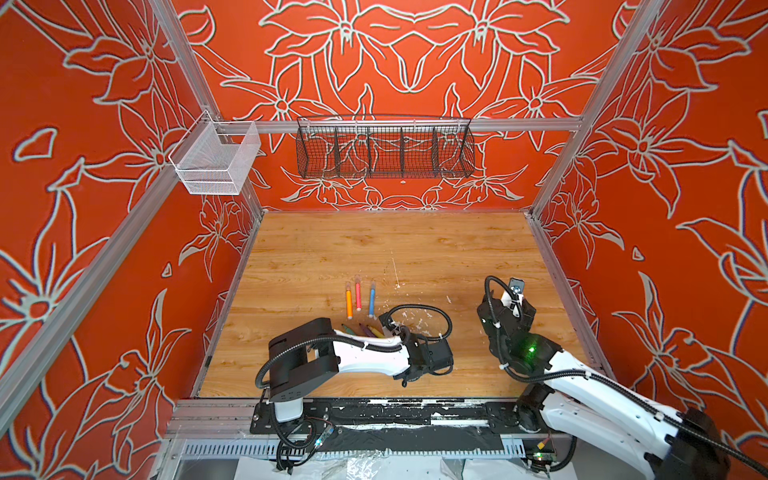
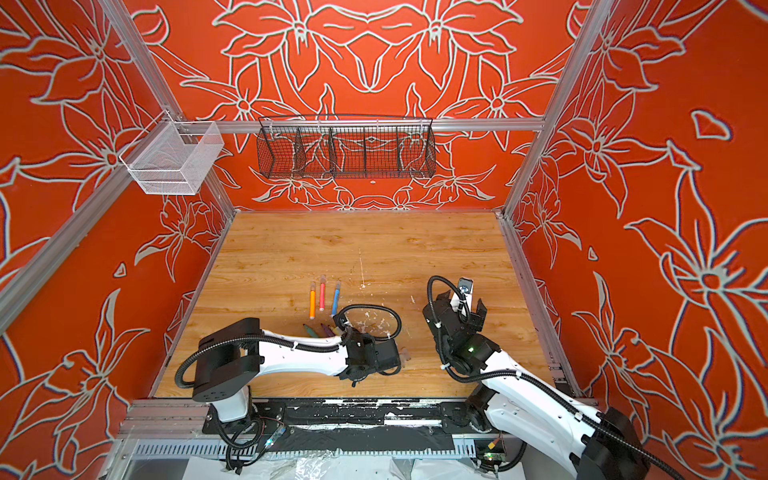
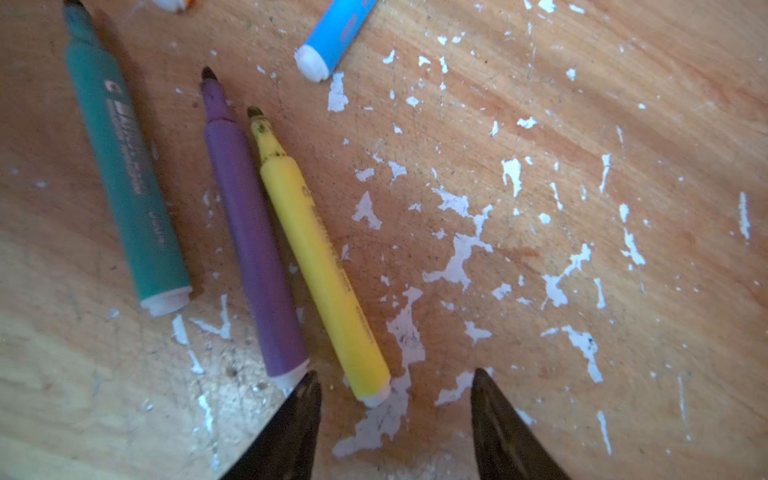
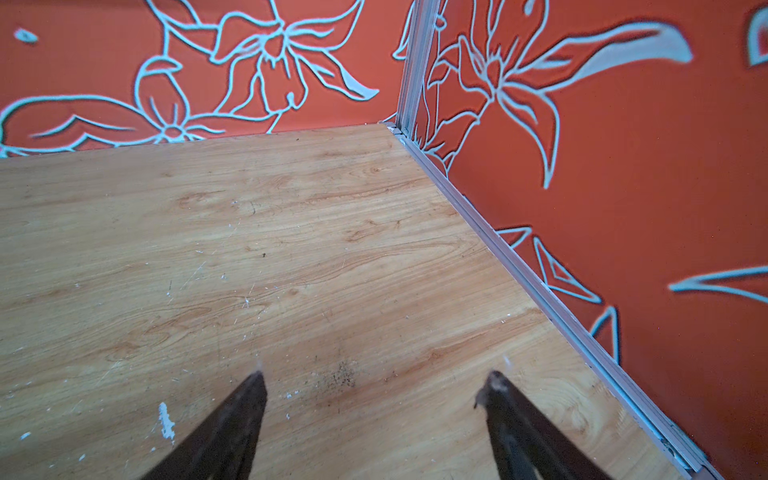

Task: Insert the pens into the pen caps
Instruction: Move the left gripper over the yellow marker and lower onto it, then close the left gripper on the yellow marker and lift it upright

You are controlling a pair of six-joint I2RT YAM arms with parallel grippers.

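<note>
Closest to you is the black rail (image 1: 374, 415) along the front edge, where both arm bases sit. Just beyond it, your left arm lies low across the wooden table (image 1: 332, 249), wrist bent down.

In the left wrist view your left gripper (image 3: 395, 372) has its jaws moderately apart and clamps nothing. The white end of the yellow pen (image 3: 320, 266) lies in the gap, close to one finger. The purple pen (image 3: 249, 232) lies close beside the yellow one. The green pen (image 3: 124, 174) lies a little apart from them. All three have bare, uncapped tips pointing away from the gripper. White flecks (image 3: 457, 249) are scattered over the wood around them.

Farther back in both top views, the orange pen (image 1: 349, 303), pink-red pen (image 1: 358, 297) and blue pen (image 1: 372, 301) lie side by side, near each other but apart. Their far ends look pale and translucent, so they probably wear their caps (image 1: 357, 278), though at this distance you cannot be sure.

Your right gripper (image 4: 376, 374) hangs over bare wood on the right side, well apart from every pen, jaws spread wide and empty.

On the back wall hang a black wire basket (image 1: 384, 149) and, at the left corner, a white mesh basket (image 1: 216, 158).
</note>
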